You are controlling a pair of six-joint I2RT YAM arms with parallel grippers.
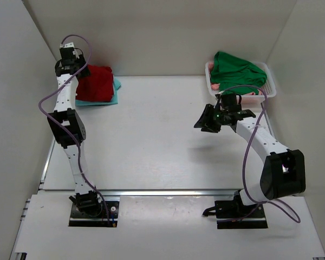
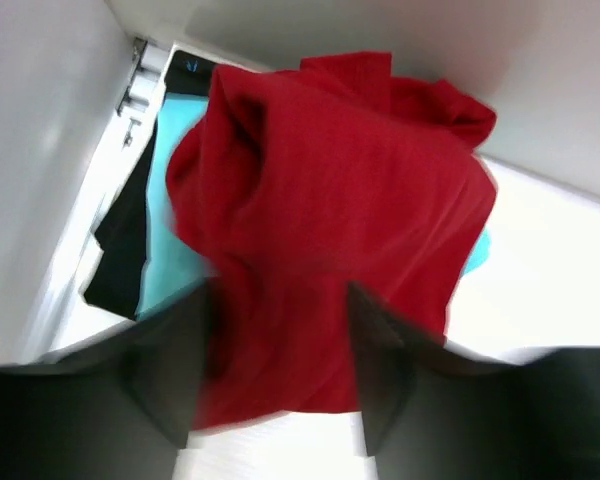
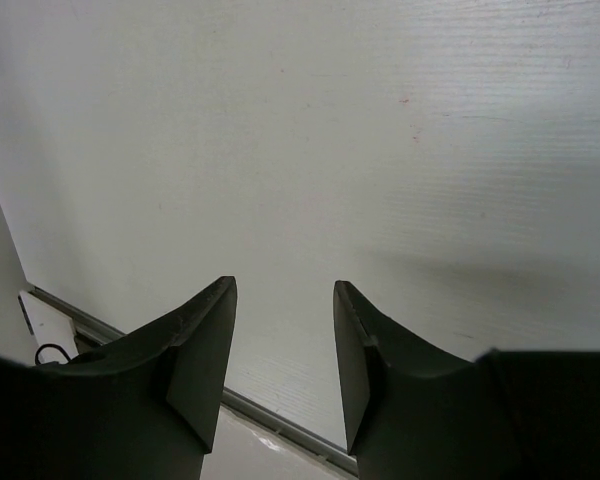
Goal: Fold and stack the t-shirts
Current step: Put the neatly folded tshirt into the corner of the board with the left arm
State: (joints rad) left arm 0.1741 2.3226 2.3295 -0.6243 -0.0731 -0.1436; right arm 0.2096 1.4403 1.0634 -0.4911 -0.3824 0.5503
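Note:
The dark red t-shirt [image 1: 95, 84] lies bunched at the back left of the table, on top of the light teal t-shirt [image 1: 117, 92]. My left gripper [image 1: 82, 70] hangs over the red shirt's left edge. In the left wrist view its jaws [image 2: 280, 290] stand apart, blurred, with the red t-shirt [image 2: 330, 200] showing between them and teal cloth [image 2: 175, 235] peeking out beneath. The bright green t-shirt [image 1: 235, 69] is heaped in the white basket [image 1: 270, 81] at the back right. My right gripper [image 1: 203, 123] hovers open above bare table [image 3: 380, 150], holding nothing [image 3: 282, 283].
White walls enclose the table on the left, back and right. A metal rail [image 1: 168, 191] runs along the near edge in front of the arm bases. The left arm stretches along the left wall.

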